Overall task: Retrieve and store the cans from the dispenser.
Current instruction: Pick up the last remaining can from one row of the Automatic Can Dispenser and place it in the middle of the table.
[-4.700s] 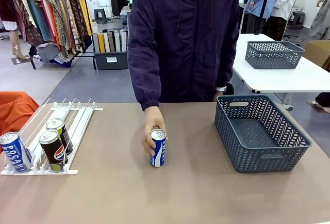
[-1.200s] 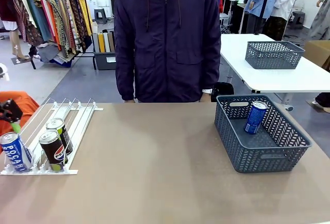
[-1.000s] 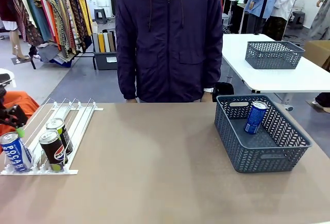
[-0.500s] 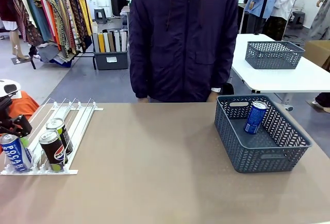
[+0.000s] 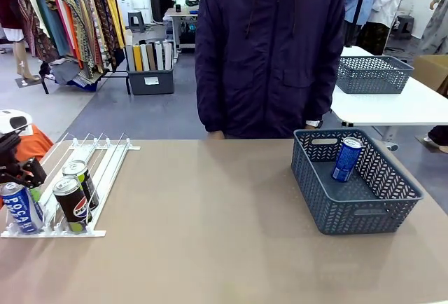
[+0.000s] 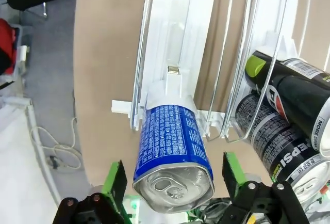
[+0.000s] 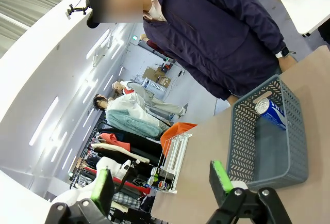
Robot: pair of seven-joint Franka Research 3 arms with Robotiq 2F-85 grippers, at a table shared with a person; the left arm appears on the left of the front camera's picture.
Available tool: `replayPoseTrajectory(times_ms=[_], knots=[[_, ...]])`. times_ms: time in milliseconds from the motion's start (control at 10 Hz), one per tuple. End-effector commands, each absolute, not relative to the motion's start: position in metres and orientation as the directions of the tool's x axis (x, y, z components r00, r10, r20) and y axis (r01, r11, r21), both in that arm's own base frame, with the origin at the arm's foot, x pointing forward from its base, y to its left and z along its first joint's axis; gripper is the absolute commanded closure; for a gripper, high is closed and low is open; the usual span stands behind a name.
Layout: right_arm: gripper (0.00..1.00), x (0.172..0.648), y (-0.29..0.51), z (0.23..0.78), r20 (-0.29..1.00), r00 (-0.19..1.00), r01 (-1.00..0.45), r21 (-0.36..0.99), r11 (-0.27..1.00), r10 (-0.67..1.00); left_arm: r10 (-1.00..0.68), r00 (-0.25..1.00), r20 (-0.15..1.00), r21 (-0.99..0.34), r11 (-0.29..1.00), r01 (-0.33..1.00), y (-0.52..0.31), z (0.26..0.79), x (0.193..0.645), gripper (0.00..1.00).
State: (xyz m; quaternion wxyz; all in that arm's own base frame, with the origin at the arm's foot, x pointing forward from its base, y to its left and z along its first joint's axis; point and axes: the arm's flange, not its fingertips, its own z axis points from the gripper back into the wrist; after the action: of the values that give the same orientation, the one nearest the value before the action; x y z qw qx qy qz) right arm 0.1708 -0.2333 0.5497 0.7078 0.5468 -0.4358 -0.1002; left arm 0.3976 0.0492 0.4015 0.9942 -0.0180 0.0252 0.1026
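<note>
Left gripper [image 6: 172, 175]: body cropped at bottom edge. Black cans [image 6: 296, 97]: cropped right. Blue can [image 6: 172, 146]: small print illegible.

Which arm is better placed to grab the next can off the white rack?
Left. The open left pincer straddles the blue-and-white drink can at the stopper end of the white wire-rail dispenser, pads clear of it. The right pincer hangs open well away, nearer the grey-blue lattice basket.

Front and close-up left wrist views share the dispenser [image 5: 59, 233].
</note>
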Motion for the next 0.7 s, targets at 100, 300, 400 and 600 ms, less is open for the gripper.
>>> replayPoseTrajectory(times_ms=[100,300,400,600], knots=[[0.0,0.1746,-0.2329,0.5525,0.528,0.577,-0.366,0.849,0.381,-0.623,0.227,0.974,-0.024,0.012,0.974,-0.227,0.0477,0.4001,0.3995,1.0],[0.0,0.1746,-0.2329,0.5525,0.528,0.577,-0.366,0.849,0.381,-0.623,0.233,0.972,-0.021,0.015,0.972,-0.233,0.0494,0.4012,0.3987,1.0],[0.0,0.1746,-0.2329,0.5525,0.528,0.577,-0.366,0.849,0.381,-0.623,0.234,0.972,-0.018,0.012,0.972,-0.234,0.0499,0.4024,0.3987,1.0],[0.0,0.1746,-0.2329,0.5525,0.528,0.577,-0.366,0.849,0.381,-0.623,0.228,0.974,-0.003,0.012,0.974,-0.228,0.0473,0.4075,0.3973,1.0]])
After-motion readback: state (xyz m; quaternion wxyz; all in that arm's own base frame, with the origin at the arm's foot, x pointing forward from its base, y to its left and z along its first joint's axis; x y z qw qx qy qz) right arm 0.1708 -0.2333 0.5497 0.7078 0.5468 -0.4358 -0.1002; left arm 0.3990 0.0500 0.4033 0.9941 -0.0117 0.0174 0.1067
